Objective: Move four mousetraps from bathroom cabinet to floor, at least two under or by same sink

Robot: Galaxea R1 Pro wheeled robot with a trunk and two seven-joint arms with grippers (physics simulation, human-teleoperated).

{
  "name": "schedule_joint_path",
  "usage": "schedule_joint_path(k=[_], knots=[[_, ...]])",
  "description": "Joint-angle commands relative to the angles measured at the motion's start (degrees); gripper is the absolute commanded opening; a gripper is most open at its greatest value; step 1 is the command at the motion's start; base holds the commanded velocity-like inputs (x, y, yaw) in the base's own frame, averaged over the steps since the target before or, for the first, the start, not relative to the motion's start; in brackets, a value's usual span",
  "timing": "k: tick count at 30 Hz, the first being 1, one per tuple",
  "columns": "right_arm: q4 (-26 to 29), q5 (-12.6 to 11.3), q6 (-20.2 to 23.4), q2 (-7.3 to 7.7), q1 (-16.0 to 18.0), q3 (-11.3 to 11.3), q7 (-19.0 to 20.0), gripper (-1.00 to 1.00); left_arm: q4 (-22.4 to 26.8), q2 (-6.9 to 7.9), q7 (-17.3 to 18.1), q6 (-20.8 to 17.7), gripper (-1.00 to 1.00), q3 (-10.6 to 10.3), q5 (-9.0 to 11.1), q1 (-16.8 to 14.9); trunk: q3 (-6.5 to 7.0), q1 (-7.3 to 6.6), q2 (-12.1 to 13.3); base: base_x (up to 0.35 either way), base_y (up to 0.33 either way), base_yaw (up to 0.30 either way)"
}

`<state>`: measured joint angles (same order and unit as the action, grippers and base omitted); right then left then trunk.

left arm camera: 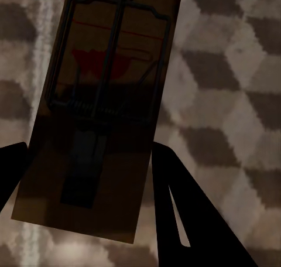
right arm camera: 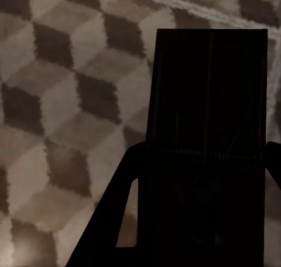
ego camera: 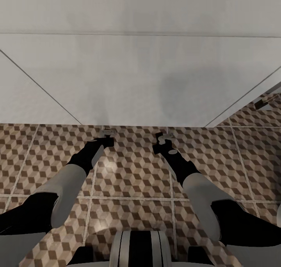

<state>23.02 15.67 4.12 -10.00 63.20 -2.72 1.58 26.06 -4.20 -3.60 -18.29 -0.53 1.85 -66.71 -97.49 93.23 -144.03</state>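
Both arms reach forward and down over the bathroom floor (ego camera: 132, 177), with its brown and beige cube tiles. My left gripper (ego camera: 106, 137) is shut on a mousetrap (left arm camera: 105, 103), a brown board with dark wire and a red mark, held between the black fingers (left arm camera: 187, 220). My right gripper (ego camera: 162, 139) is shut on a second mousetrap (right arm camera: 208, 103), which is in deep shadow between its fingers (right arm camera: 120, 191). Both gripper tips hang close to the edge of a large white boxy body (ego camera: 140, 83), which appears to be the sink. The cabinet is out of view.
The white body spans the whole far side, its lower edge meeting the tiles just beyond the gripper tips. A small grey and dark fixture (ego camera: 268, 102) shows at the far right. My own base (ego camera: 138, 245) is at the near edge.
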Motion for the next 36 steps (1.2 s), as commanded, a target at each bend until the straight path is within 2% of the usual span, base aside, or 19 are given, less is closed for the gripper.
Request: schedule_joint_path(k=[1, 13, 36], knots=[[0.14, 0.59, 0.43, 0.0, -0.01, -0.01, 0.17, -1.0, 0.1, -0.01, -0.33, -0.34, -1.0, -0.09, 0.0, 0.04, -0.03, -0.01, -0.01, 0.0, 0.0, 0.0], [-3.16, 0.55, 0.59, 0.0, -0.01, 0.25, 0.09, -1.0, 0.19, -0.02, -0.03, -0.18, -1.0, -0.13, 0.0, 0.26, -0.03, -0.01, -0.01, 0.0, 0.0, 0.0], [-2.47, 0.41, -1.16, 0.0, -0.01, 0.24, 0.09, -1.0, 0.35, -0.02, 0.61, -0.25, -1.0, -0.17, -0.09, 0.37, -0.03, -0.01, -0.01, 0.0, 0.0, 0.0]])
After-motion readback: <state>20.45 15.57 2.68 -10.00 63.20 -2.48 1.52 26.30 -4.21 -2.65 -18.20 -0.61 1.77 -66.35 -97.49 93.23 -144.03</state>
